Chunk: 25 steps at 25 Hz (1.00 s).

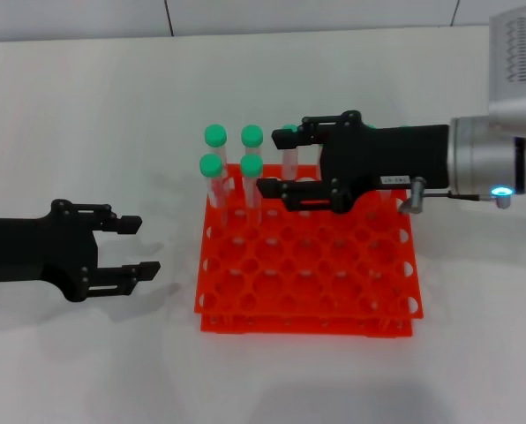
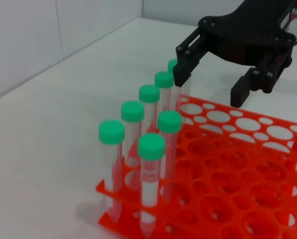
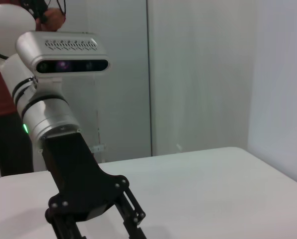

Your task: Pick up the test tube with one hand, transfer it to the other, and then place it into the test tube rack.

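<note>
The orange-red test tube rack (image 1: 309,296) stands mid-table and also shows in the left wrist view (image 2: 238,169). Several green-capped tubes stand in its far left corner. My right gripper (image 1: 269,162), with a white label, hovers open over the rack's back rows; the left wrist view (image 2: 209,88) shows it too. One test tube (image 1: 289,157) stands in the rack at the tip of its far finger, not clamped; its cap (image 2: 173,64) peeks out behind that finger. My left gripper (image 1: 146,246) is open and empty, left of the rack.
The other upright tubes (image 1: 232,163) stand close to the right gripper's fingertips. The rack's front holes hold nothing. White table lies all around. The right wrist view shows my left arm (image 3: 74,164), a person behind it and a wall.
</note>
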{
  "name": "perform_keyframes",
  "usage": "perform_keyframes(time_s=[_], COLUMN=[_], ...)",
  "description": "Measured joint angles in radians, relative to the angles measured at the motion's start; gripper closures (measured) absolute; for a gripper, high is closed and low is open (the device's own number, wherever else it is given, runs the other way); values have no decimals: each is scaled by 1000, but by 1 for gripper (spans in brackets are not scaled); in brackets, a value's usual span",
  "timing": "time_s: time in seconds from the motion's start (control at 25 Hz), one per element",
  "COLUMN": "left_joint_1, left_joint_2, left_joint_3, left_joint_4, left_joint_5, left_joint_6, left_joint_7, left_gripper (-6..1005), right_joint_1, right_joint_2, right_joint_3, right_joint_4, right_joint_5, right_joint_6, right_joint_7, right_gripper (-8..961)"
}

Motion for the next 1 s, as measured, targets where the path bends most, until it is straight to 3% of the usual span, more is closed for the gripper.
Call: perform_keyframes(time_s=[0.2, 0.4, 0.56, 1.0], left_joint_1=[-1, -1, 8, 33], left_joint_2=[1, 3, 3, 0], left_joint_3=[-7, -9, -9, -10], left_joint_4=[22, 46, 75, 118], left_joint_5=[-23, -54, -85, -136], left_joint_6=[12, 16, 31, 62], left_joint_7=[0, 2, 3, -7], left_gripper=[361, 361, 361, 361], right_joint_1=[-31, -45, -46, -60], right_joint_2=[-7, -14, -13, -20], right_joint_3=[69, 264, 333, 368], right_joint_4=[-39, -50, -65, -150], right_joint_5=[-12, -95, -170, -307], right_joint_6=[-75, -275, -322, -356], right_joint_7=[21, 66, 85, 108], right_gripper=[309, 313, 316, 319])
